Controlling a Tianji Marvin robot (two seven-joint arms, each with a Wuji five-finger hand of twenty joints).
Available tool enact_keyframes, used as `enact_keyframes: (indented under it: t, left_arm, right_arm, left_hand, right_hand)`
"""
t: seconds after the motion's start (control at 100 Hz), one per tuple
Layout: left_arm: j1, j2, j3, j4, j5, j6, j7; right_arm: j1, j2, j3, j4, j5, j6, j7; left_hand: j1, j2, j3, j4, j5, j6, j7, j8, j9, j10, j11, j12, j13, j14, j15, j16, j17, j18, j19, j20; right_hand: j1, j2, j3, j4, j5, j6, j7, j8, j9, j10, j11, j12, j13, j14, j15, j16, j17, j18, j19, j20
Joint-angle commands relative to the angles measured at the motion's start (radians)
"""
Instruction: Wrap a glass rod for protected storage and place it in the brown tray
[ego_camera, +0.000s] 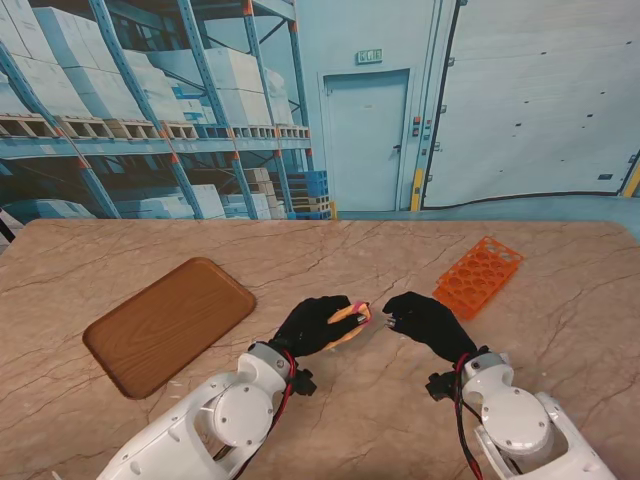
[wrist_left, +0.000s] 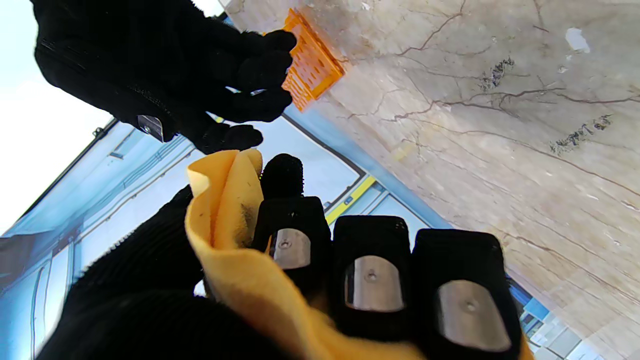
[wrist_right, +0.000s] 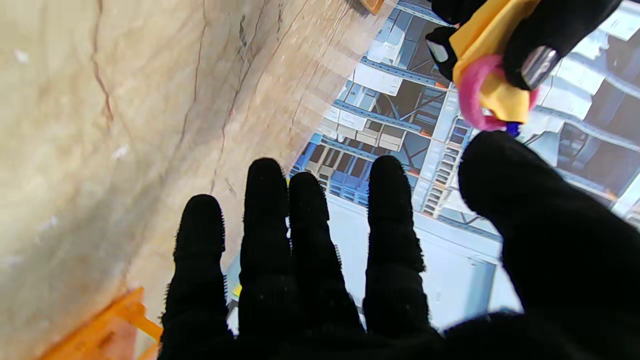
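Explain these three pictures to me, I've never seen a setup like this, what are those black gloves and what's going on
The black gloves are a robot's two five-finger hands on white arms. One picture looks down from the robot's stand; the other two come from cameras on each wrist, looking along the fingers. On the marble table lie a brown tray on the robot's left and an orange rack on its right. The left hand is closed on a yellow cloth with a pink band around it. The right hand hangs beside it, fingers apart, holding nothing. The glass rod itself cannot be made out.
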Motion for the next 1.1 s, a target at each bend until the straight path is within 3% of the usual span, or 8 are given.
enact_keyframes:
  t: [0.0,0.06,0.24,0.6,0.64,0.81,0.93,1.09]
  left_arm:
    - [0.007,-0.001,0.001,-0.004,0.001,-0.006,-0.004]
    - [0.007,0.0,0.001,-0.003,0.003,-0.01,-0.007]
    - [0.006,0.001,0.002,-0.002,0.002,-0.018,-0.011]
    - [0.006,0.002,0.004,-0.005,-0.005,-0.021,-0.019]
    - [0.006,0.002,0.004,-0.005,-0.006,-0.021,-0.02]
    - [0.005,0.002,0.005,-0.005,-0.005,-0.021,-0.019]
    - [0.005,0.001,0.005,-0.006,-0.006,-0.019,-0.018]
    - [0.005,0.0,0.005,-0.004,-0.005,-0.022,-0.014]
  right_arm:
    - [0.005,-0.013,-0.009,-0.005,-0.001,0.007,0.005]
    - [0.012,-0.017,-0.014,-0.006,0.052,0.035,0.02]
    - [0.039,-0.023,-0.033,-0.004,0.149,0.089,0.05]
    - [0.081,-0.027,-0.068,-0.003,0.225,0.159,0.085]
    - [0.086,-0.028,-0.071,-0.002,0.231,0.165,0.086]
    - [0.091,-0.034,-0.075,-0.01,0.287,0.205,0.09]
    - [0.088,-0.039,-0.075,-0.021,0.303,0.225,0.079]
    - [0.083,-0.048,-0.074,-0.027,0.322,0.249,0.052]
  left_hand:
    - [-0.019,0.062,0.007,0.001,0.029,0.004,0.02,0.015,0.055,-0.059,0.044,0.012,0.026,0.002,0.076,0.018,0.019,-0.05,0.252,0.03]
    - [-0.037,0.045,0.042,0.018,0.04,0.003,0.024,0.02,0.055,-0.059,0.044,0.012,0.026,0.001,0.077,0.017,0.019,-0.051,0.252,0.031]
    - [-0.078,0.029,0.109,0.019,0.046,-0.002,0.03,0.018,0.055,-0.056,0.043,0.012,0.026,0.004,0.077,0.017,0.019,-0.048,0.252,0.032]
    - [-0.144,0.093,0.102,0.039,0.062,0.011,0.019,0.031,0.055,-0.052,0.041,0.013,0.026,0.006,0.078,0.017,0.019,-0.048,0.252,0.031]
    - [-0.148,0.099,0.096,0.043,0.066,0.013,0.017,0.036,0.055,-0.052,0.041,0.013,0.026,0.006,0.078,0.017,0.019,-0.048,0.252,0.03]
    - [-0.144,0.101,0.089,0.053,0.07,0.017,0.01,0.051,0.055,-0.052,0.041,0.014,0.026,0.006,0.077,0.018,0.018,-0.046,0.252,0.029]
    - [-0.141,0.101,0.085,0.054,0.068,0.017,0.006,0.056,0.055,-0.051,0.041,0.014,0.026,0.006,0.077,0.018,0.018,-0.043,0.252,0.028]
    - [-0.138,0.107,0.073,0.052,0.069,0.015,0.009,0.067,0.055,-0.048,0.041,0.015,0.026,0.006,0.077,0.018,0.018,-0.043,0.252,0.027]
  right_hand:
    - [-0.041,0.021,-0.014,0.043,-0.003,0.001,-0.018,0.015,-0.038,-0.003,-0.022,-0.014,-0.026,-0.009,-0.035,-0.019,-0.018,-0.034,-0.023,0.03]
    - [-0.04,0.023,-0.012,0.044,0.001,0.001,-0.022,0.019,-0.045,-0.004,-0.041,-0.024,-0.03,-0.007,-0.066,-0.034,-0.022,-0.032,-0.04,0.029]
    - [-0.035,0.026,-0.007,0.045,0.009,0.004,-0.026,0.024,-0.045,-0.007,-0.048,-0.029,-0.029,-0.013,-0.081,-0.04,-0.027,-0.036,-0.056,0.031]
    - [-0.014,0.037,0.029,0.044,0.019,0.004,-0.036,0.025,-0.052,-0.011,-0.049,-0.03,-0.028,-0.025,-0.072,-0.032,-0.021,-0.041,-0.066,0.042]
    - [0.0,0.033,0.035,0.027,0.021,-0.004,-0.034,0.014,-0.049,-0.013,-0.046,-0.031,-0.025,-0.027,-0.07,-0.031,-0.018,-0.042,-0.067,0.045]
    - [0.131,-0.012,0.031,-0.05,0.049,-0.064,0.22,-0.137,-0.026,-0.015,-0.019,-0.029,-0.013,-0.028,-0.047,-0.025,-0.014,-0.045,-0.07,0.061]
    - [0.189,0.016,0.053,-0.05,0.172,-0.099,0.298,-0.137,0.035,-0.022,0.005,-0.021,0.015,-0.027,-0.023,-0.016,-0.005,-0.041,-0.061,0.062]
    - [0.196,0.029,0.079,-0.028,0.192,-0.076,0.307,-0.148,0.065,-0.021,0.015,-0.018,0.023,-0.022,-0.003,-0.01,-0.007,-0.038,-0.051,0.062]
